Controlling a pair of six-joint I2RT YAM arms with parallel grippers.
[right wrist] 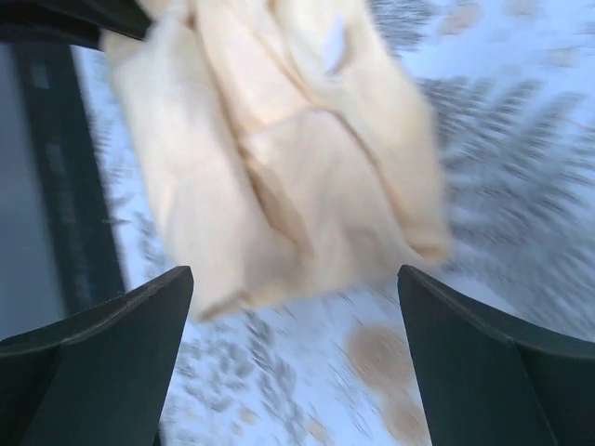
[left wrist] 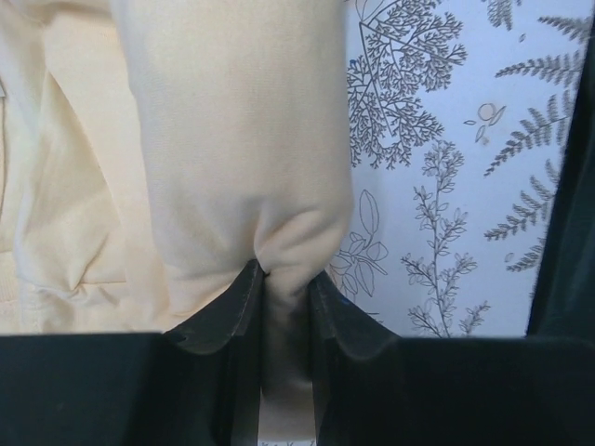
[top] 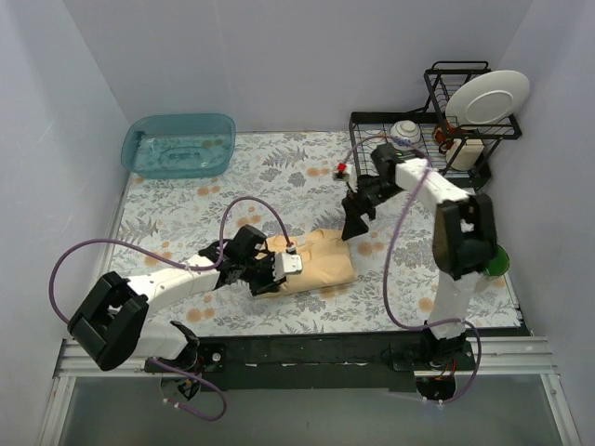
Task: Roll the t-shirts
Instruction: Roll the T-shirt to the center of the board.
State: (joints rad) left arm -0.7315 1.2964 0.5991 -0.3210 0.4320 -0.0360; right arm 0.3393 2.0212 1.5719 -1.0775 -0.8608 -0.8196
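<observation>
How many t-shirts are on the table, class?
1. The cream t-shirt lies bunched mid-front on the table; the left gripper pinches its fold, and the right gripper is open at its far edge. No other shows; one could hide underneath.

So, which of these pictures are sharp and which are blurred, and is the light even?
Top external view: sharp except for the blurred right arm, the light soft and even. Left wrist view: the shirt is in focus, the left gripper nearly black at the bottom edge. Right wrist view: the shirt and the tablecloth are smeared by blur, while the right gripper looks sharper.
</observation>
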